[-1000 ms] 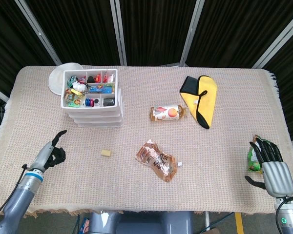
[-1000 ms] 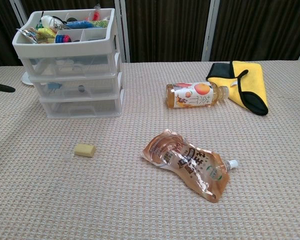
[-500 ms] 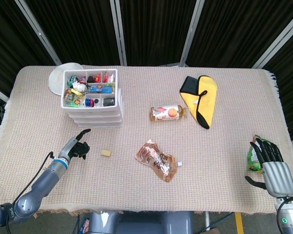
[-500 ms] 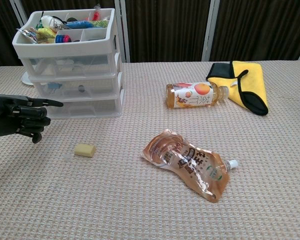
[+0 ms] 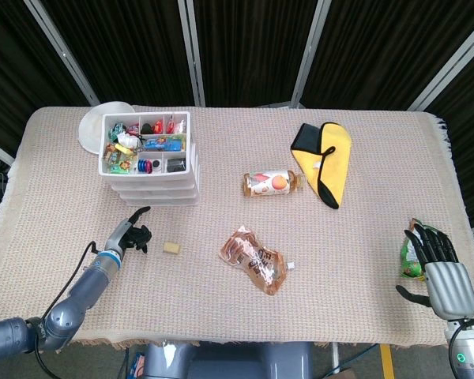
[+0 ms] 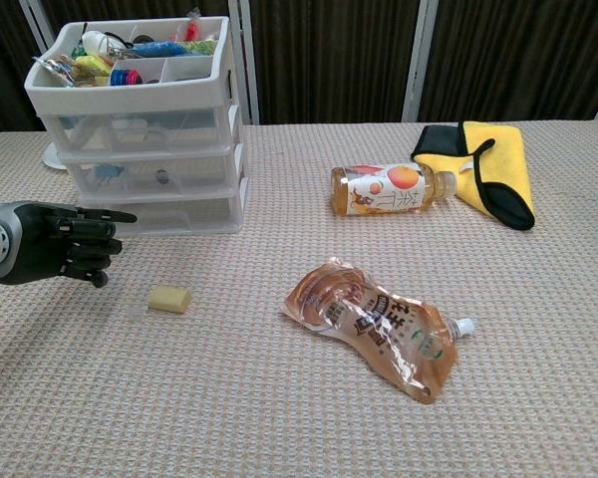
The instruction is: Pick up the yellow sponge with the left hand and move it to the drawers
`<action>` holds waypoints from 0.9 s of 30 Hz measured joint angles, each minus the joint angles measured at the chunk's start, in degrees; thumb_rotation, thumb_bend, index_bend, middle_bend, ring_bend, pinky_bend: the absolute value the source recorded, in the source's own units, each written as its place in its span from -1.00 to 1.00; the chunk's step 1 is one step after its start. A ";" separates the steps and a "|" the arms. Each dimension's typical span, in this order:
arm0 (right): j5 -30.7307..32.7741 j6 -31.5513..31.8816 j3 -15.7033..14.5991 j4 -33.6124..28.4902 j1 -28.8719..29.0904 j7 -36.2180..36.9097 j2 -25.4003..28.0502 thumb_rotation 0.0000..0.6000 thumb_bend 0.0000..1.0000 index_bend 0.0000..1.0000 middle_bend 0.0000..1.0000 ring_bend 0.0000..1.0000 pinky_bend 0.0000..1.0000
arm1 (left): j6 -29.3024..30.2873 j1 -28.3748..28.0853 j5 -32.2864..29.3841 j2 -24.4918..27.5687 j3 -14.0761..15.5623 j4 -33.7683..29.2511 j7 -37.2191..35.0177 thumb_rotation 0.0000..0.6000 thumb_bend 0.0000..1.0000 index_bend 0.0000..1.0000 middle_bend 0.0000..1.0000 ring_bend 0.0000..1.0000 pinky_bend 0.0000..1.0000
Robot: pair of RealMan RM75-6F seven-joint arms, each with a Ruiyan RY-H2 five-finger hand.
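1. Yellow sponge lies flat on the cloth just right of my left hand, slightly nearer the table's front edge, and apart from it.
2. My left hand holds nothing; most fingers curl in, one sticks out straight, pointing past the sponge toward the drawers.
3. I judge the reach is the step in hand. I want to spread the fingers first, since a curled hand would only shove the sponge.
4. I'd come down from above and pinch its long sides; it is small and soft, so a light squeeze should do.
5. Drawers sit just beyond the hand, so the carry is short.
6. My right hand rests far off with fingers apart, beside a green packet.
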 measured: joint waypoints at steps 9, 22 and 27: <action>0.00 -0.01 0.02 -0.04 0.02 0.68 0.06 1.00 -1.00 -0.84 -1.00 -1.00 -1.00 | -2.26 -2.26 -3.73 -3.13 -1.25 4.33 -1.05 1.00 1.00 -0.87 0.88 0.75 0.33; -0.27 0.01 -0.06 -0.09 0.07 1.59 0.18 1.00 -1.00 -0.84 -1.00 -1.00 -1.00 | -5.04 -4.35 -7.09 -6.10 -2.40 8.15 -2.42 1.00 1.00 -0.87 0.88 0.75 0.33; -0.29 0.06 -0.07 -0.13 0.05 1.81 0.20 1.00 -1.00 -0.84 -1.00 -1.00 -1.00 | -5.20 -4.96 -7.41 -7.57 -2.65 9.83 -2.69 1.00 1.00 -0.86 0.88 0.75 0.33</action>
